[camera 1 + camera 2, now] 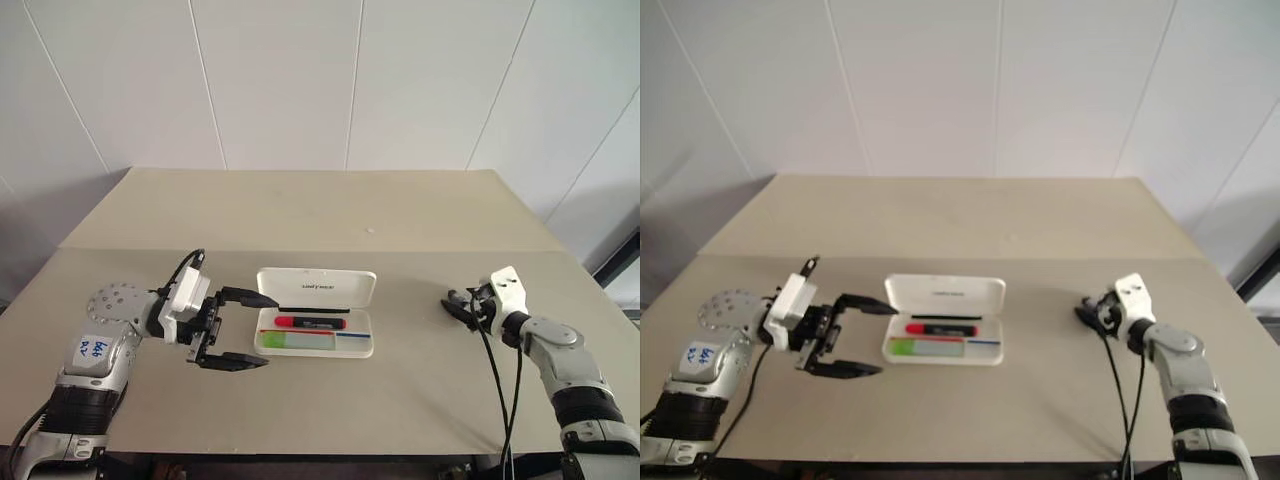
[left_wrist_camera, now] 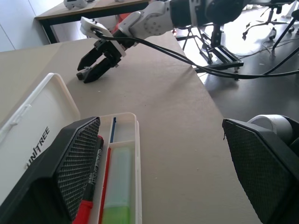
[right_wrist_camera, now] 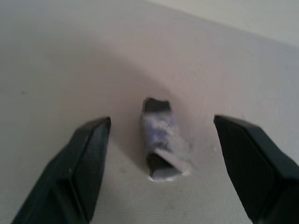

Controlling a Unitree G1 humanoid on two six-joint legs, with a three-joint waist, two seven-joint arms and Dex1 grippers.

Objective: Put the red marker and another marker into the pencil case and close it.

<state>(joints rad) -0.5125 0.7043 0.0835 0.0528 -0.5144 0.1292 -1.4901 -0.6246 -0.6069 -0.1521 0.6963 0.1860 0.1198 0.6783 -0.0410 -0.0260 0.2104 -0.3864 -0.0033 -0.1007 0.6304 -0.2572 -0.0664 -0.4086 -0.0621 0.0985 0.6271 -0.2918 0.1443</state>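
The beige tabletop [image 1: 300,215] carries a flat white hard plastic pencil case [image 1: 316,312], lid open, near its middle. Just left of it, the left hand [image 1: 243,329] hovers, fingers wide and empty. Well to the right, the right hand [image 1: 459,307] is spread wide, empty. In the case lie a chunky lime-green highlighter [image 1: 298,341] and a slim black, red-capped marker [image 1: 310,322].

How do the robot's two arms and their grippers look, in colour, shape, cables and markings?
Both arms are silver-grey metal with black ribbed sleeves lower down. Each ends in a white wrist block carrying a gripper with two black fingers, whose pads have a fine mesh texture. The left gripper has a perforated round disc and a white label with blue handwriting behind it. Black cables run along the arm of the right gripper.
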